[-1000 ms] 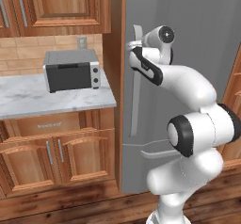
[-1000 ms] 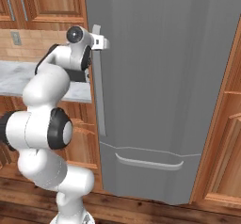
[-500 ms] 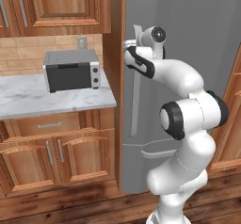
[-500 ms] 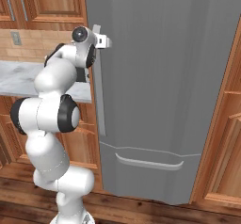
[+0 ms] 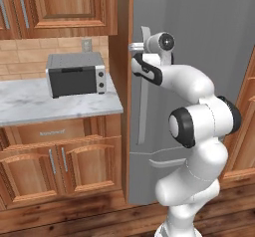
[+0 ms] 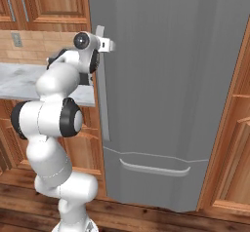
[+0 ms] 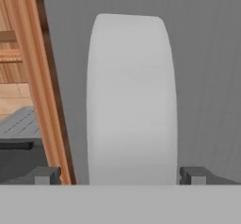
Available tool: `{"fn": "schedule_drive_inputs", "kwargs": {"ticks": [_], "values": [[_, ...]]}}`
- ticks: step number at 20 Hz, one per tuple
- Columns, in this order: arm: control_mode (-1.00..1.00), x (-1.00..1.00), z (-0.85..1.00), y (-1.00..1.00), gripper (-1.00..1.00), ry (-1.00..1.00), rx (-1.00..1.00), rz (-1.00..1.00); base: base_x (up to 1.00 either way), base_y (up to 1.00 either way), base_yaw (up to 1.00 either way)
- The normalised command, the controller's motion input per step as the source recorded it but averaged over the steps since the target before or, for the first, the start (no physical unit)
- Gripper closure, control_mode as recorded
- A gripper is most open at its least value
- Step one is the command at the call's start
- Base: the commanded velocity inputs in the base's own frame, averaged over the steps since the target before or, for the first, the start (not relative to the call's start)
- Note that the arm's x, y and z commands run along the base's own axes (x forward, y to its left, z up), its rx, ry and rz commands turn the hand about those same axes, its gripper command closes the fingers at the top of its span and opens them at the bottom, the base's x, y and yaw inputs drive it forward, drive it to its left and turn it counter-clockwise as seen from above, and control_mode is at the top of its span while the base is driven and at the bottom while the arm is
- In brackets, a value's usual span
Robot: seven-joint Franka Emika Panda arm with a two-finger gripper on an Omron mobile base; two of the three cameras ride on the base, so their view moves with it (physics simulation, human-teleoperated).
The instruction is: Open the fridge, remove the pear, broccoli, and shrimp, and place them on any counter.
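Fridge (image 5: 199,57) closed, filling the right of both base views; its pale bar handle (image 7: 132,100) runs vertically at centre of the hand view. The hand (image 7: 120,175) is fully open, one fingertip each side of the handle near its top, nothing gripped. To do this step well, the fingers should probably close squarely on the bar before pulling along the door's arc. Compared with a second ago, the elbow has swung toward the fridge. The bench (image 5: 30,112) lies centre left.
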Motion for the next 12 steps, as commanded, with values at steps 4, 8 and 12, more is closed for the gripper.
{"fn": "schedule_drive_inputs", "kwargs": {"ticks": [4, 8, 12], "values": [[-1.00, 0.06, -0.01, 0.00, 1.00, 0.00, 0.00, 0.00, 0.00, 0.00, 0.00], [-1.00, 0.00, 0.00, 0.00, 1.00, 0.00, 0.00, 0.00, 0.00, 0.00, 0.00], [-1.00, -0.25, -0.09, 0.00, 1.00, 0.00, 0.00, 0.00, 0.00, 0.00, 0.00]]}}
